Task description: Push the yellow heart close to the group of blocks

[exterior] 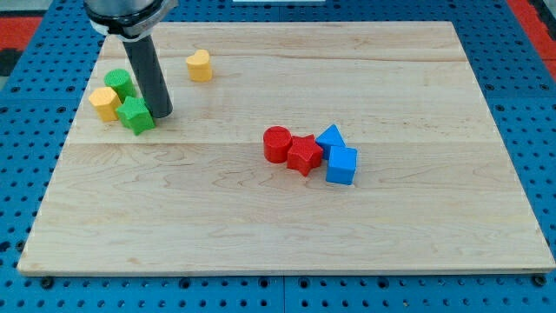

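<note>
The yellow heart (199, 65) lies near the view's top left on the wooden board (287, 226). A group of blocks sits right of centre: a red cylinder (277, 143), a red star (304, 154), a blue triangle (330, 137) and a blue cube (341, 165), all touching. My tip (161, 114) rests on the board just right of a green star (135, 114), below and left of the yellow heart. The rod rises to the view's top.
A green cylinder-like block (119, 83) and a yellow hexagon-like block (105, 103) sit beside the green star at the view's left. A blue pegboard surface (530, 104) surrounds the board.
</note>
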Robot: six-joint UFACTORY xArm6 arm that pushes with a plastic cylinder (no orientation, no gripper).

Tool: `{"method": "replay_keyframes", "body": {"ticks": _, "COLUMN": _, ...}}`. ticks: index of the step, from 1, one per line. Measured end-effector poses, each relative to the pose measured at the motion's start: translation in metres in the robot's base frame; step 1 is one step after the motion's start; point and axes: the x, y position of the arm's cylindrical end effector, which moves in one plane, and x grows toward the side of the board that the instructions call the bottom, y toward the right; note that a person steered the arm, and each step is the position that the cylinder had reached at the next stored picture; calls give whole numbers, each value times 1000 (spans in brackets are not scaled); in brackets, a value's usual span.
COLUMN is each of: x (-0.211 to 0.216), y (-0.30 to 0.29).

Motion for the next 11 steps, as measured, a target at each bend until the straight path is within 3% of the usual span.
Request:
{"method": "replay_keyframes", "body": {"ticks": 2, "x": -32, "y": 39}}
{"method": "replay_keyframes", "body": {"ticks": 3, "x": -62, "y": 73}}
{"method": "replay_keyframes", "body": {"ticks": 5, "x": -128, "y": 83}}
{"method": "replay_keyframes", "body": {"ticks": 7, "x": -119, "y": 65}}
{"method": "replay_keyframes", "body": {"ticks": 11, "x": -55, "y": 37}}
